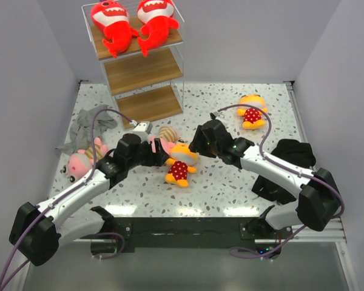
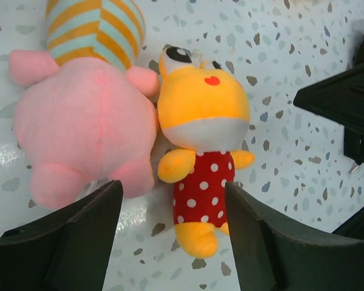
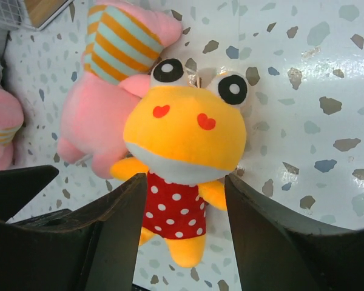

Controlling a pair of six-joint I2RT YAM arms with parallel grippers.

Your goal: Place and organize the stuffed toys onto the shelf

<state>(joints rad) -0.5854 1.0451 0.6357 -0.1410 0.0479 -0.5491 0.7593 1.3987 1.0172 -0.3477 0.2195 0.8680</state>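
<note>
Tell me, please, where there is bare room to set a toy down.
Free: the middle board and bottom board of the white-wire wooden shelf, below the two red plush sharks filling its top; also the speckled table between shelf and far yellow polka-dot toy. Crowded: the centre, around the pink striped toy and near yellow toy.

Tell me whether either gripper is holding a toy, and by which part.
Nothing is held. Left gripper and right gripper both stand open astride the yellow polka-dot toy on the table.

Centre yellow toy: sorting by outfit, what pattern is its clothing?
Red with white dots; the yellow toy shows best in right wrist view.
</note>
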